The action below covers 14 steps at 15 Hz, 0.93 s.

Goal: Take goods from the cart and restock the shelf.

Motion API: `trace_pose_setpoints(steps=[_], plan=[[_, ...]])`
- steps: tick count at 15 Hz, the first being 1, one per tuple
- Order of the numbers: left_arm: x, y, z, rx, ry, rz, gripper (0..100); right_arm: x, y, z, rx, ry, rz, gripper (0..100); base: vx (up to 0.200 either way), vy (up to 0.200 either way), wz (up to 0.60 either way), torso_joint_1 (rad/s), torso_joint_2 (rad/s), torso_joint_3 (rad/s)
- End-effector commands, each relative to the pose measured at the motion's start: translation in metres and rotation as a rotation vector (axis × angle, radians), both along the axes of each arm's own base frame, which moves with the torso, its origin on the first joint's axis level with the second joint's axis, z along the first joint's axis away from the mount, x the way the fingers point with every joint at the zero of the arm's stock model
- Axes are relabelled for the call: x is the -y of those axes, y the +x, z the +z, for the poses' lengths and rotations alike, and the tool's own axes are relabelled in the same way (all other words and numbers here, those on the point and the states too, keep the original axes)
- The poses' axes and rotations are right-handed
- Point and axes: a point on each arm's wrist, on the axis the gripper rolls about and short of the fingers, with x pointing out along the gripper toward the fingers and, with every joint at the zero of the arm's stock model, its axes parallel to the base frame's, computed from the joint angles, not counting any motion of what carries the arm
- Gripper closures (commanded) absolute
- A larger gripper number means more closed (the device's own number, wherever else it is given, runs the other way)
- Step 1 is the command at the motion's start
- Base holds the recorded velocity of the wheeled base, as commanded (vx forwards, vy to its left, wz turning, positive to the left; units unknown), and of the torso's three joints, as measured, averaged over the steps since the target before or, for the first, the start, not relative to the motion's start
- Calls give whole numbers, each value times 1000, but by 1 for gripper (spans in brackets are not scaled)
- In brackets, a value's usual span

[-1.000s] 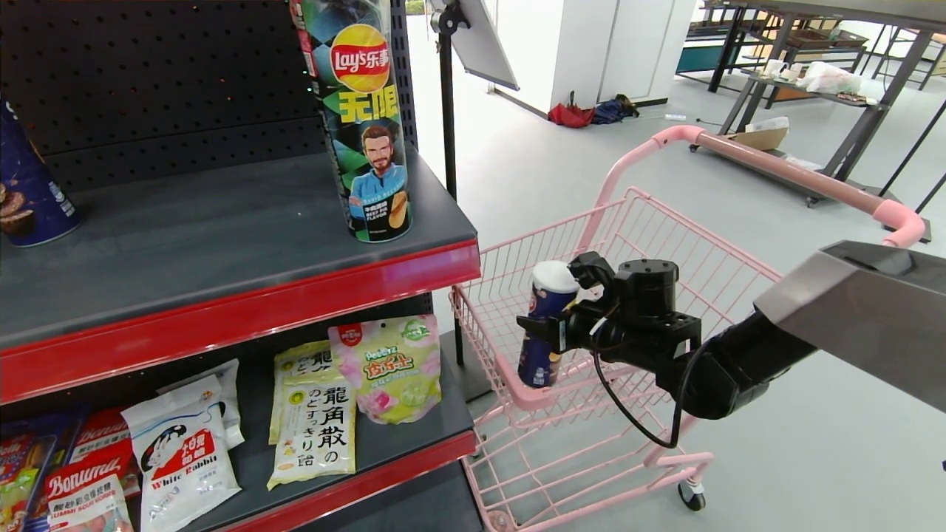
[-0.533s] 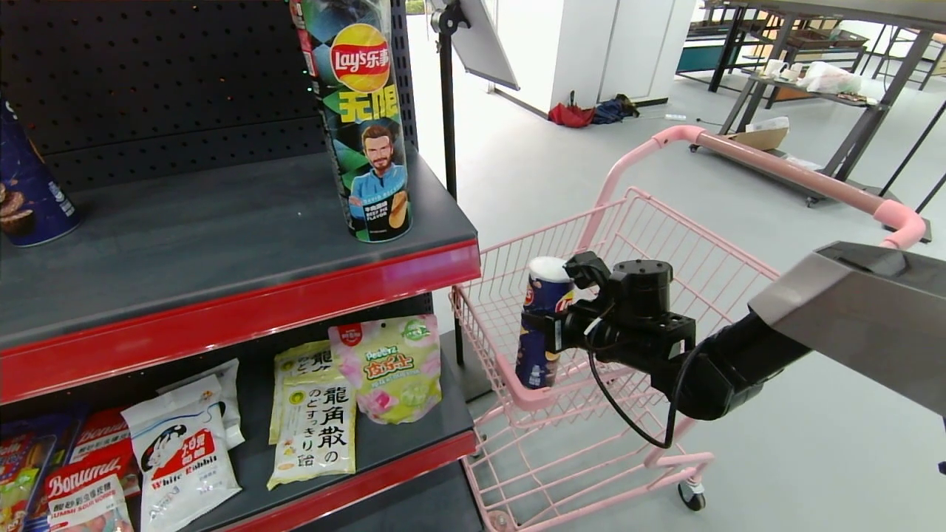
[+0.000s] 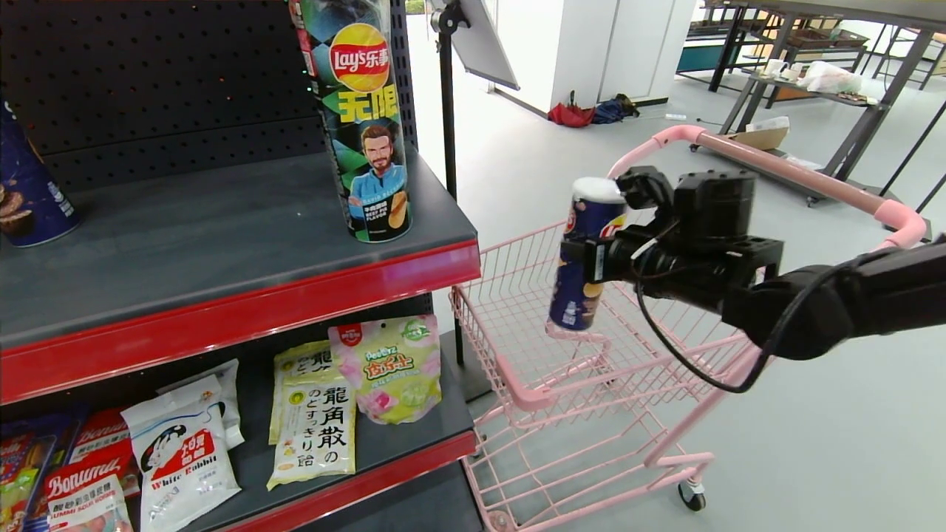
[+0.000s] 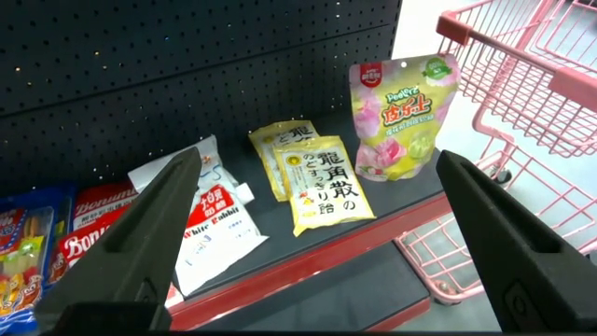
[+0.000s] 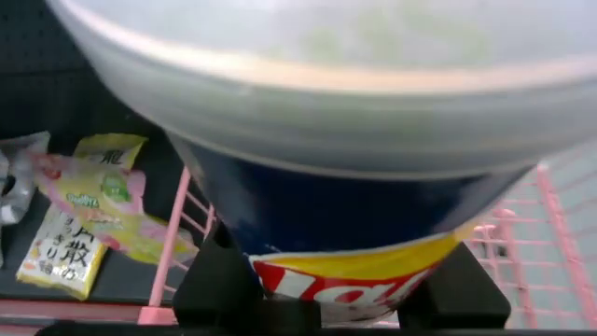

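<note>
My right gripper (image 3: pixel 600 257) is shut on a dark blue chip can (image 3: pixel 584 258) with a white lid, held upright above the pink cart (image 3: pixel 517 384), level with the upper shelf (image 3: pixel 222 244). In the right wrist view the can (image 5: pixel 326 215) sits between the two black fingers (image 5: pixel 219 285). A tall chip can (image 3: pixel 363 118) stands near the upper shelf's right front corner. My left gripper (image 4: pixel 317 243) is open in front of the lower shelf (image 4: pixel 308 271), facing the snack bags (image 4: pixel 317 182).
Another dark blue can (image 3: pixel 26 185) stands at the upper shelf's left edge. Several snack bags (image 3: pixel 318 414) lie on the lower shelf. The cart's pink handle (image 3: pixel 783 170) runs behind my right arm. A pole (image 3: pixel 446 111) stands between shelf and cart.
My right gripper has lifted the dark blue can up out of the cart basket and slightly to the right, from basket-rim height to upper-shelf height.
</note>
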Motion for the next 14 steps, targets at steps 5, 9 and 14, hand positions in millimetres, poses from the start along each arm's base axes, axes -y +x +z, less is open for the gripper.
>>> trace_pose_setpoints(steps=[5,9,14], plan=[[0,0,0,-5,-4,-1,0,88,-186,78,131,-89,-298,100,0,0,0,0,0,0],[0,0,0,-3,-7,0,0,132,-270,21,65,-141,-387,100,0,0,0,0,0,0],[0,0,0,-5,-7,0,0,156,-293,1,-74,-190,-669,100,0,0,0,0,0,0]])
